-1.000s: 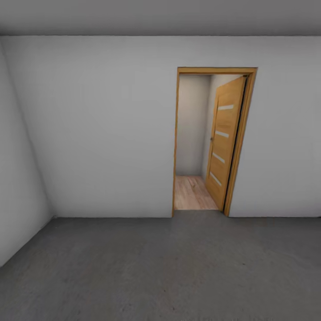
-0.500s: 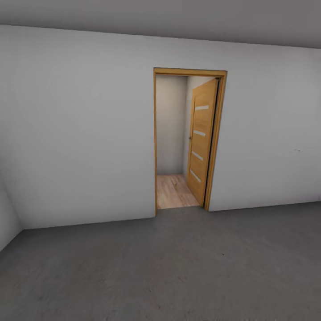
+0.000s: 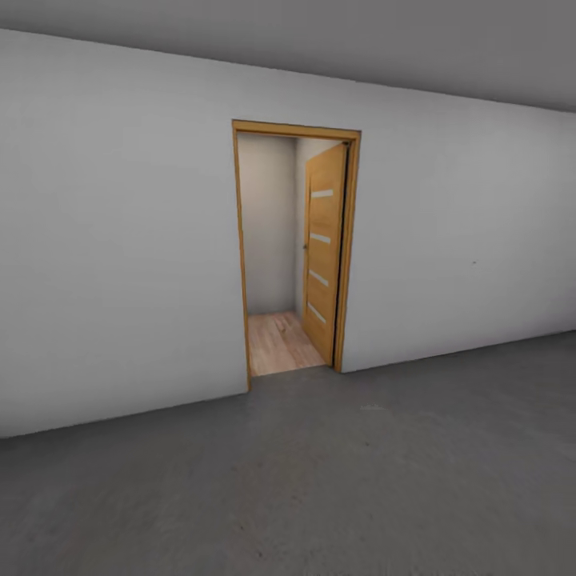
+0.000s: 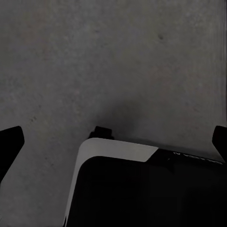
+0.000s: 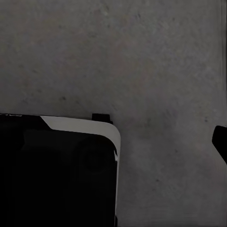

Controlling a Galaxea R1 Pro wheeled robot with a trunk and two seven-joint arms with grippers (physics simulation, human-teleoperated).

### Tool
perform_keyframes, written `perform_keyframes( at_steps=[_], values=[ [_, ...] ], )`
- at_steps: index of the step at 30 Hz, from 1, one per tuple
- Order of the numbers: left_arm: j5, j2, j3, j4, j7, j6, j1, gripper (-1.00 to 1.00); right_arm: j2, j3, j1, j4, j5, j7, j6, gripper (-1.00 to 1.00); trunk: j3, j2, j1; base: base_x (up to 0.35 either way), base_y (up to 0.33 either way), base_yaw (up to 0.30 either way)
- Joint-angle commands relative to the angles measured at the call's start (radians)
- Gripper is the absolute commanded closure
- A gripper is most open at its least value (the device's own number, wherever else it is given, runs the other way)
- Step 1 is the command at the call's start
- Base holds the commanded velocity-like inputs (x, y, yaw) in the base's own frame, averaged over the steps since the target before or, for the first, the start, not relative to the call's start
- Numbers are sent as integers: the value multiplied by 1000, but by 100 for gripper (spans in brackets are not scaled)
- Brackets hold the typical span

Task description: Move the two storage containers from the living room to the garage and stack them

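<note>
Two storage containers are the goal, and neither one appears here, so they are presumably to be fetched from the living room beyond the doorway. The robot stands in the garage on the grey concrete floor (image 3: pixel 336 496), facing a pale wall (image 3: pixel 120 264) with an open doorway (image 3: pixel 276 256). Its wooden door (image 3: pixel 324 260) is swung inward against the right jamb, and light wood planks (image 3: pixel 276 344) show past the threshold.

The step in hand looks like driving out toward the containers. To do it well, square the base to the opening first, since the wall currently runs at a slant across the head view. Then pass through centred, keeping well off the left jamb and the door leaf alike.

The left claw (image 4: pixel 113 142) hangs over bare concrete with its dark fingertips (image 4: pixel 9 142) spread wide at both edges of its wrist view, empty. Of the right claw, one dark fingertip (image 5: pixel 221 142) shows at one edge; the other is out of frame, so I cannot tell how it is set. Nothing lies between the fingers. Keeping both arms tucked low beside the base should ease the passage.
</note>
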Motion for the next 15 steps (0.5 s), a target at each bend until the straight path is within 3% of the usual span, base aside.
perform_keyframes(
  at_steps=[1,15],
  values=[
    [5,-1,0,0,1,-3,-1,-100,1,8,-2,3,-8,0,-5,-100,-2,-1,0,0,0,-300],
    [5,0,1,0,1,-6,-1,-100,0,8,-2,3,-8,0,-5,-100,-2,-1,0,2,0,-300]
  ],
)
